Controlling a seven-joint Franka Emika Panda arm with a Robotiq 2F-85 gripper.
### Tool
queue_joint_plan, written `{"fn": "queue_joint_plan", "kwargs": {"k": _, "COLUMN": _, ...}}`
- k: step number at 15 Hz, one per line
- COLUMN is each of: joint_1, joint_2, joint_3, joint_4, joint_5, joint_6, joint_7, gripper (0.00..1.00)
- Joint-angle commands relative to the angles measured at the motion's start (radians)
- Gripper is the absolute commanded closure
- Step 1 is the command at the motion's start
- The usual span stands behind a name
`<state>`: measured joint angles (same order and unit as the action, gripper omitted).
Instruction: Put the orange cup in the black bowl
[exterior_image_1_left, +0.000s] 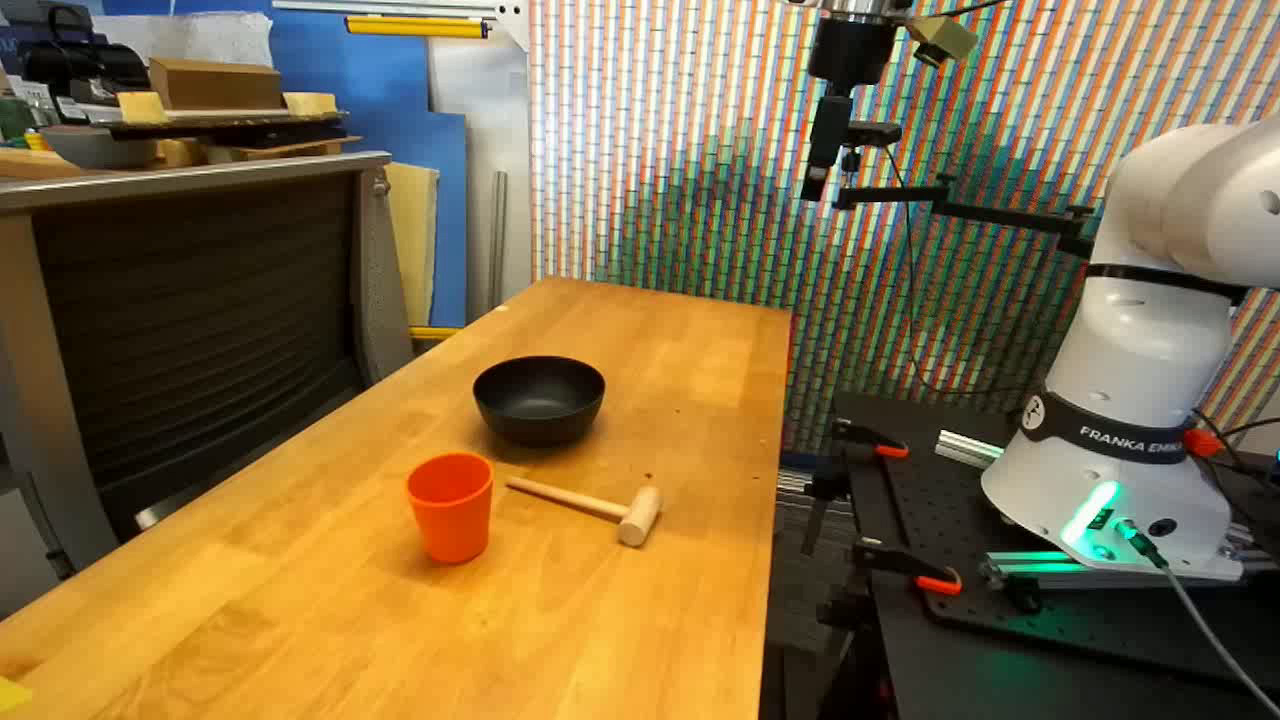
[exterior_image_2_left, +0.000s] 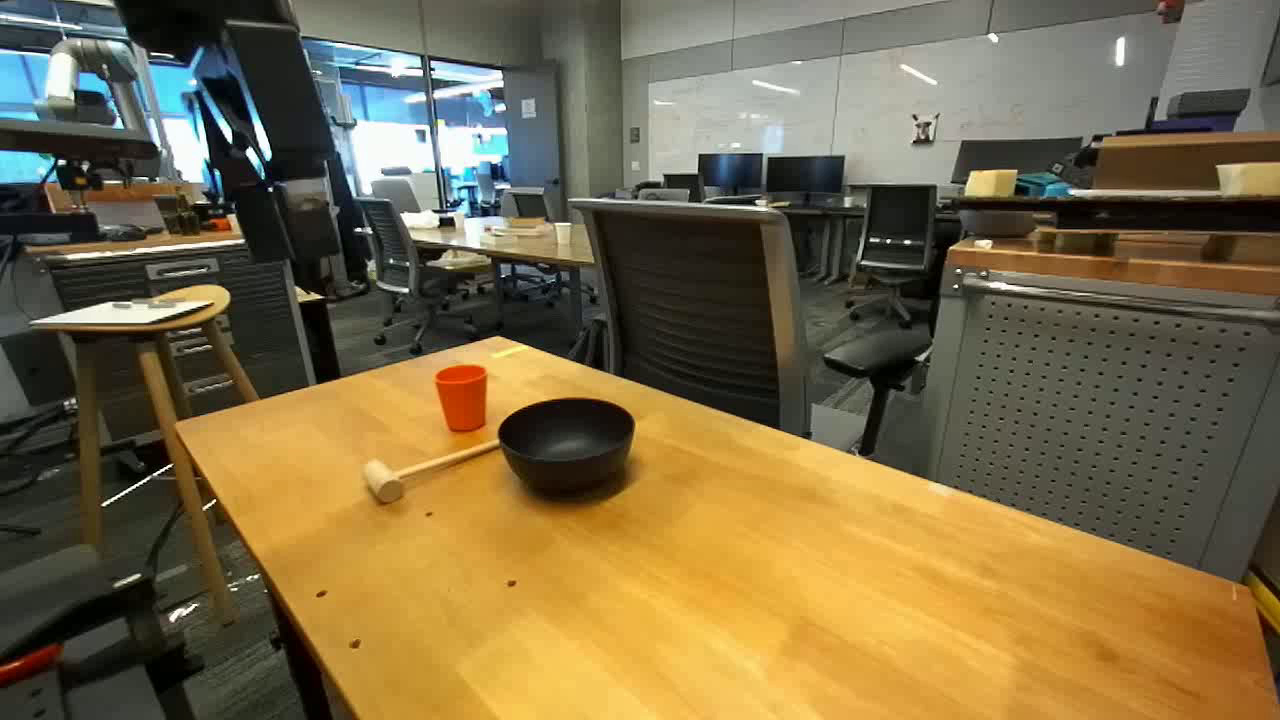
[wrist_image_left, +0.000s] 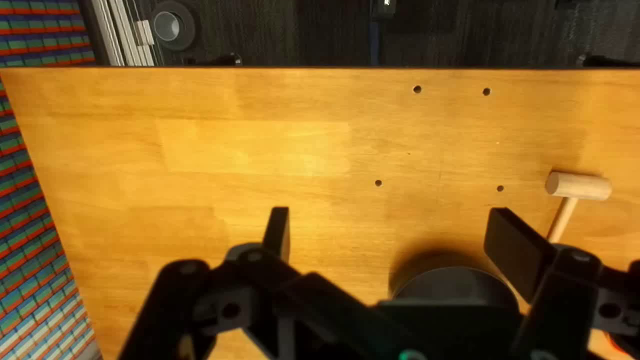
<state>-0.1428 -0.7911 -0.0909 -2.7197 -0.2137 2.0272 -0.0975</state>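
Below the empty, wide-spread pincer (wrist_image_left: 389, 232) and off to one side, the cup (exterior_image_1_left: 452, 525) stands upright on the counter (exterior_image_1_left: 640, 630), light, slightly springy plastic, I'd guess, best pinched gently near its top.

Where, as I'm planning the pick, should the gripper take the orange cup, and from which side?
Take the orange cup by its rim, likely best from above, on the side away from the black bowl: it stands upright, mouth up, handleless, so the open gripper could straddle that edge.
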Motion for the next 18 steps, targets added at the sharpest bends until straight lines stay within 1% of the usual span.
{"fn": "queue_joint_plan", "kwargs": {"k": 1, "joint_1": 0.005, "joint_2": -0.001, "joint_3": -0.004, "joint_4": 0.004, "joint_5": -0.003, "joint_6": -0.003, "joint_7": 0.003, "gripper": 0.00}}
{"fn": "queue_joint_plan", "kwargs": {"k": 4, "joint_1": 0.005, "joint_2": -0.003, "joint_3": -0.004, "joint_4": 0.005, "joint_5": -0.003, "joint_6": -0.003, "joint_7": 0.003, "gripper": 0.00}}
{"fn": "queue_joint_plan", "kwargs": {"k": 5, "joint_1": 0.006, "joint_2": 0.041, "joint_3": 0.003, "joint_4": 0.020, "joint_5": -0.003, "joint_6": 0.012, "joint_7": 0.018, "gripper": 0.00}}
{"fn": "queue_joint_plan", "kwargs": {"k": 6, "joint_1": 0.016, "joint_2": 0.123, "joint_3": 0.020, "joint_4": 0.048, "joint_5": -0.005, "joint_6": 0.042, "joint_7": 0.037, "gripper": 0.00}}
{"fn": "queue_joint_plan", "kwargs": {"k": 8, "joint_1": 0.048, "joint_2": 0.246, "joint_3": 0.060, "joint_4": 0.088, "joint_5": 0.002, "joint_6": 0.109, "joint_7": 0.067, "gripper": 0.00}}
{"fn": "queue_joint_plan", "kwargs": {"k": 11, "joint_1": 0.096, "joint_2": 0.402, "joint_3": 0.107, "joint_4": 0.162, "joint_5": -0.004, "joint_6": 0.166, "joint_7": 0.051, "gripper": 0.00}}
{"fn": "queue_joint_plan", "kwargs": {"k": 14, "joint_1": 0.145, "joint_2": 0.587, "joint_3": 0.147, "joint_4": 0.278, "joint_5": -0.009, "joint_6": 0.185, "joint_7": 0.029, "gripper": 0.00}}
{"fn": "queue_joint_plan", "kwargs": {"k": 18, "joint_1": 0.198, "joint_2": 0.839, "joint_3": 0.191, "joint_4": 0.485, "joint_5": -0.035, "joint_6": 0.164, "joint_7": 0.015, "gripper": 0.00}}
